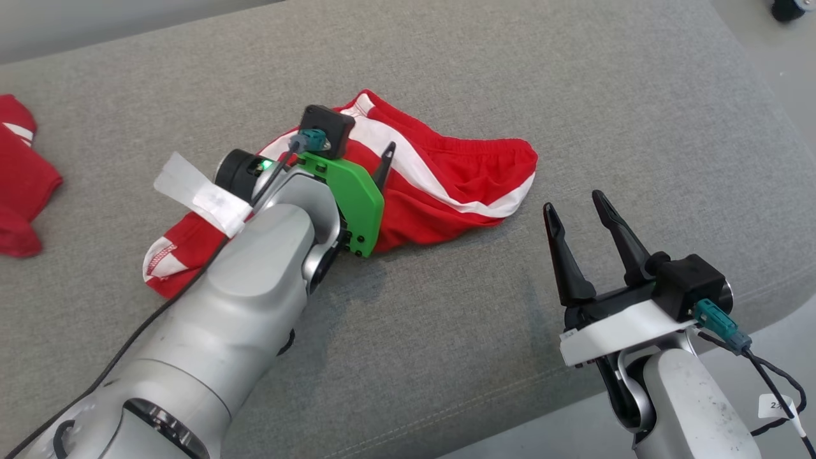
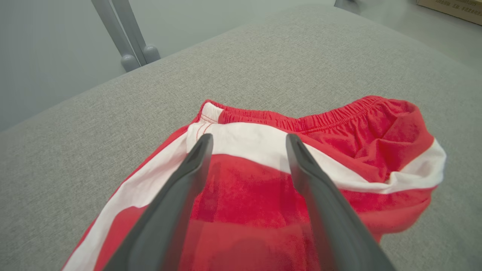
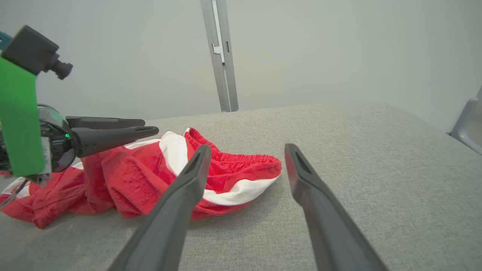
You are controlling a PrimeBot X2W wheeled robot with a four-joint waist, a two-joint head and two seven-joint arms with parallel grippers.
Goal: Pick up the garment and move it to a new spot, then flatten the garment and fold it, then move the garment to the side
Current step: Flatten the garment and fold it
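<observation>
The garment (image 1: pixel 446 185) is a pair of red shorts with white side stripes and an elastic waistband, lying crumpled on the grey cushion (image 1: pixel 484 70). My left gripper (image 1: pixel 368 152) hovers just over its middle and is open. In the left wrist view the fingers straddle the red cloth (image 2: pixel 244 195) below the white stripe, and nothing is held between them. My right gripper (image 1: pixel 574 201) stands open to the right of the garment, apart from it, over bare cushion. The right wrist view shows the garment (image 3: pixel 233 177) ahead to the left, with the left gripper (image 3: pixel 150 126) over it.
Another red cloth (image 1: pixel 19 185) lies at the cushion's far left edge. The cushion's front edge runs by my right arm, with pale floor beyond. Grey metal posts (image 2: pixel 128 37) stand behind the cushion, and a cardboard box (image 2: pixel 452 7) sits on the floor.
</observation>
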